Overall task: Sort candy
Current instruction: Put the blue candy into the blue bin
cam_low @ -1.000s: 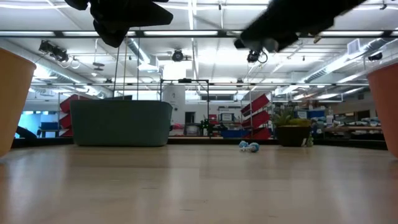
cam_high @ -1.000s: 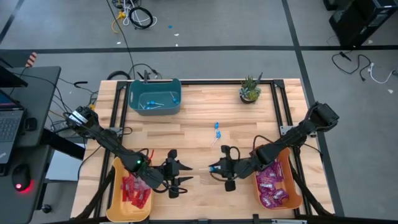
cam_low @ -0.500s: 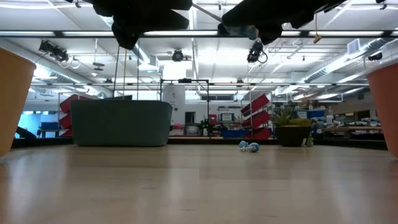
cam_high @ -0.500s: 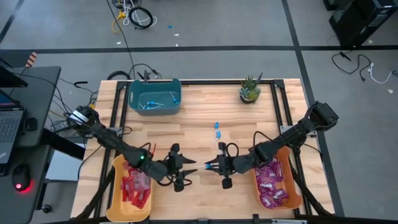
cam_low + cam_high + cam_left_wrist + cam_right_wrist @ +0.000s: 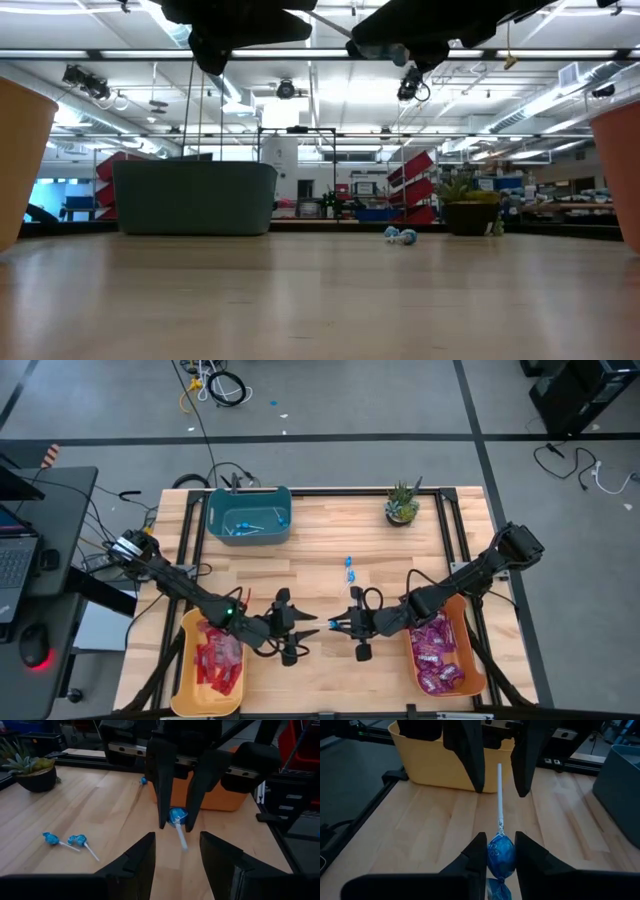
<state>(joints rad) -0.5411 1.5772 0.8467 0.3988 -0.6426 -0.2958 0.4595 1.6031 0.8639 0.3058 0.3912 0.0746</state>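
From above, the right gripper [image 5: 334,626] holds a blue lollipop [image 5: 333,626] in the air over the wooden table [image 5: 320,540], near the front edge. The left gripper [image 5: 312,632] faces it, tip to tip, with its fingers apart and nothing in them. 2 more lollipops [image 5: 349,568] lie in the middle of the table. The teal bin [image 5: 249,514] at the back holds a few blue ones. The yellow bin [image 5: 208,665] at the front left holds red packets [image 5: 214,662]. The orange bin [image 5: 445,650] at the front right holds purple packets [image 5: 435,653]. A small plant [image 5: 402,503] stands at the back.

From table height, both arms show only as dark shapes at the top. The 2 loose lollipops [image 5: 401,236] lie far back.

The left wrist view shows the right fingers [image 5: 161,780] pinching the blue candy [image 5: 177,816], stick pointing at the camera.

The right wrist view shows the candy head [image 5: 500,851] squeezed between its own fingers, white stick pointing at the open left fingers [image 5: 467,750].

I cannot read any words on the packets.
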